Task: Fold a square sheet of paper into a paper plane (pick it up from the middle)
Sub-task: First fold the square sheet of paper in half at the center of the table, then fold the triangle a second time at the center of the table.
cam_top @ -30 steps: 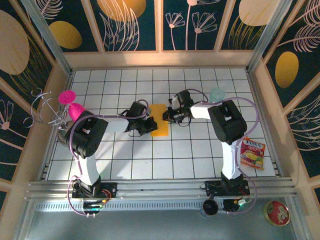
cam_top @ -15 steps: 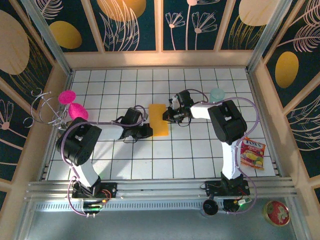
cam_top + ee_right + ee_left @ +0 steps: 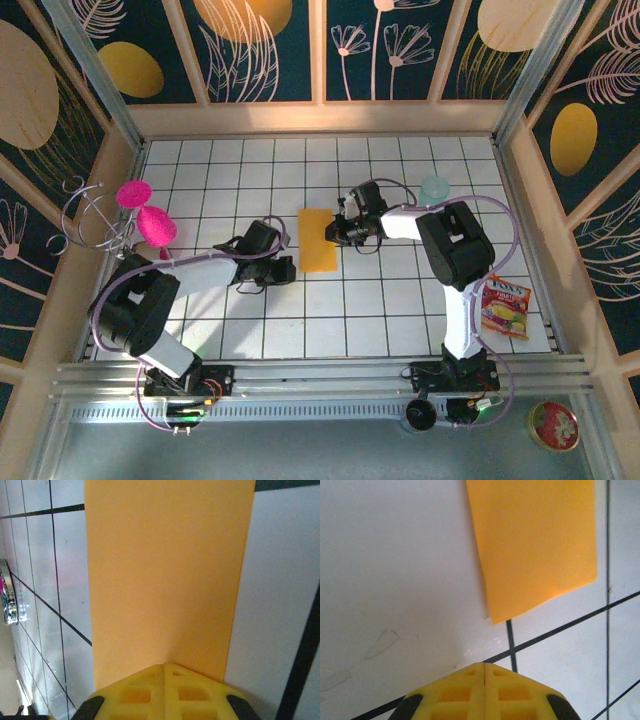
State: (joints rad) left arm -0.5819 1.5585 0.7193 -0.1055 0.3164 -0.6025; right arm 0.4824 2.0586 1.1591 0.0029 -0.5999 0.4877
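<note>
The square sheet of paper [image 3: 319, 240] lies flat on the table [image 3: 400, 310] as a narrow rectangle, its long axis running near to far. The right claw [image 3: 337, 232], fingers together, sits at its right long edge. The left claw [image 3: 288, 268], fingers also together, lies just off its near-left corner.

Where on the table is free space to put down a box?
Free: the near tiles between paper and rail, and the far tiles left of the cup. Crowded: the middle, with left claw and right claw at the paper.
</note>
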